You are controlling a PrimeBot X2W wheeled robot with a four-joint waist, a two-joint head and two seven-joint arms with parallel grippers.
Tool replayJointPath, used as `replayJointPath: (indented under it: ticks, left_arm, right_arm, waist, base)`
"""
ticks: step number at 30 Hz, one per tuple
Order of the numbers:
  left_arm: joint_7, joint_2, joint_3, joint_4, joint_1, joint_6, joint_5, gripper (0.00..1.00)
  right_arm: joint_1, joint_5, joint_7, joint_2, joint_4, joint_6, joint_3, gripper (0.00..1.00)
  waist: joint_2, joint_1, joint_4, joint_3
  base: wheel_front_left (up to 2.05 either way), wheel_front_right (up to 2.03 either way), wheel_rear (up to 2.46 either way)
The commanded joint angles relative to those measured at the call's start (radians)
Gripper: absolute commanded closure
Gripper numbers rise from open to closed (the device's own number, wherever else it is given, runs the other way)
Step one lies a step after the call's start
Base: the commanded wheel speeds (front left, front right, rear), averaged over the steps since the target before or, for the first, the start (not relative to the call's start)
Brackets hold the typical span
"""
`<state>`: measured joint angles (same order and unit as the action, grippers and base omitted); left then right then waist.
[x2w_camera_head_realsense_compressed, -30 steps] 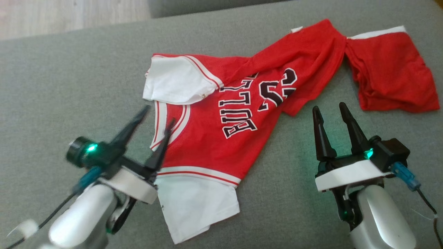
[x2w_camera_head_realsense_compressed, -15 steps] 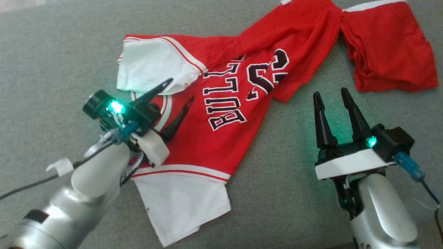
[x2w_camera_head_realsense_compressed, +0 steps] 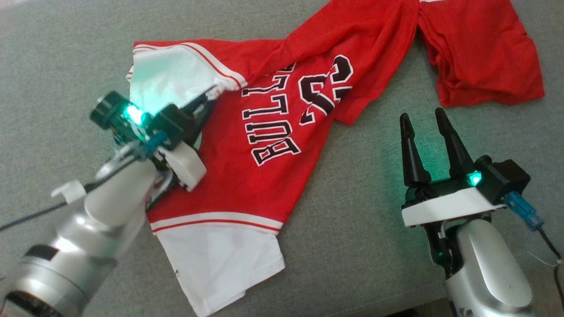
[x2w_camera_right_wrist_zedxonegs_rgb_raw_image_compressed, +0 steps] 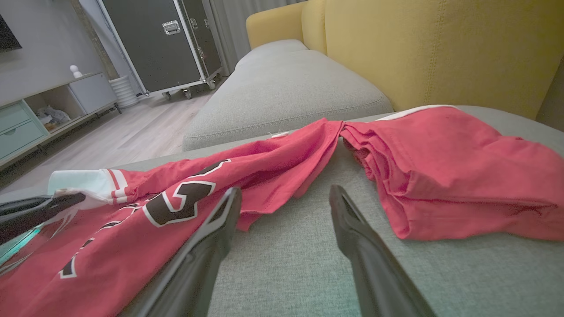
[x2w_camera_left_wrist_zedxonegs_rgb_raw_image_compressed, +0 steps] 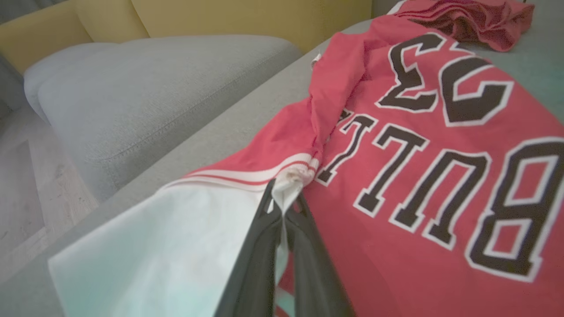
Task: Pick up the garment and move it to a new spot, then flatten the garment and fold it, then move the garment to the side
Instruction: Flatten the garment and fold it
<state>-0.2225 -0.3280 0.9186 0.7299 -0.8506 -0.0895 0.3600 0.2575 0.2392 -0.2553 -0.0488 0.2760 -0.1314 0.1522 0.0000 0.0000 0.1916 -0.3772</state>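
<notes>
The garment [x2w_camera_head_realsense_compressed: 273, 176] is a red jersey with black lettering and white sleeves, spread crumpled across a grey sofa cushion [x2w_camera_head_realsense_compressed: 374, 220]. My left gripper [x2w_camera_head_realsense_compressed: 210, 96] is shut on the upper white sleeve, right at its red-and-white striped seam. The left wrist view shows the pinched white cloth bunched between the fingertips of that gripper [x2w_camera_left_wrist_zedxonegs_rgb_raw_image_compressed: 284, 204]. My right gripper [x2w_camera_head_realsense_compressed: 422, 115] stands open over bare cushion, just right of the jersey's body and below a separate folded red garment [x2w_camera_head_realsense_compressed: 480, 57]. The right wrist view shows those open jaws [x2w_camera_right_wrist_zedxonegs_rgb_raw_image_compressed: 285, 191] pointing at the far end of the jersey.
A second grey cushion [x2w_camera_left_wrist_zedxonegs_rgb_raw_image_compressed: 154, 88] lies beyond the garment, with a yellow sofa back [x2w_camera_right_wrist_zedxonegs_rgb_raw_image_compressed: 440, 53] behind it. Wooden floor [x2w_camera_right_wrist_zedxonegs_rgb_raw_image_compressed: 132, 132], a black wheeled case [x2w_camera_right_wrist_zedxonegs_rgb_raw_image_compressed: 176, 44] and a low cabinet [x2w_camera_right_wrist_zedxonegs_rgb_raw_image_compressed: 26, 119] lie past the sofa's edge.
My left gripper has reached forward over the jersey's collar to the upper white sleeve and shut on its seam. The head camera has shifted. The right gripper stays open and still.
</notes>
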Motion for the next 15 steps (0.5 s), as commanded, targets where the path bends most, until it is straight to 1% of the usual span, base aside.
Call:
replayJointPath:
  ticks: [1,4,7,11,15]
  left_arm:
    - [-0.011,-0.033,-0.041,-0.021,-0.065,-0.002,0.0,1.0]
    - [-0.014,-0.067,-0.059,-0.024,-0.108,-0.005,0.003,1.0]
    - [0.002,-0.115,-0.076,-0.023,-0.177,-0.011,0.0,1.0]
    - [0.054,-0.178,-0.093,-0.016,-0.281,-0.022,0.002,1.0]
    - [0.114,-0.236,-0.088,0.016,-0.378,-0.034,0.005,1.0]
  right_arm:
    - [0.02,0.012,-0.006,-0.001,-0.03,0.001,0.018,0.0]
    - [0.022,0.016,-0.006,-0.001,-0.027,0.001,0.02,0.0]
    - [0.028,0.022,-0.006,-0.001,-0.028,0.001,0.027,0.0]
    - [0.038,0.033,-0.006,-0.001,-0.031,0.001,0.042,0.0]
    - [0.049,0.05,-0.006,-0.001,-0.037,0.001,0.061,0.0]
  waist:
    - [0.0,0.0,0.001,0.003]
    - [0.0,0.0,0.003,0.007]
    - [0.0,0.0,0.009,0.005]
    - [0.0,0.0,0.023,-0.01]
    - [0.0,0.0,0.046,-0.034]
  base:
    - [0.0,0.0,0.0]
    - [0.0,0.0,0.0]
    - [0.0,0.0,0.0]
    - [0.0,0.0,0.0]
    - [0.0,0.0,0.0]
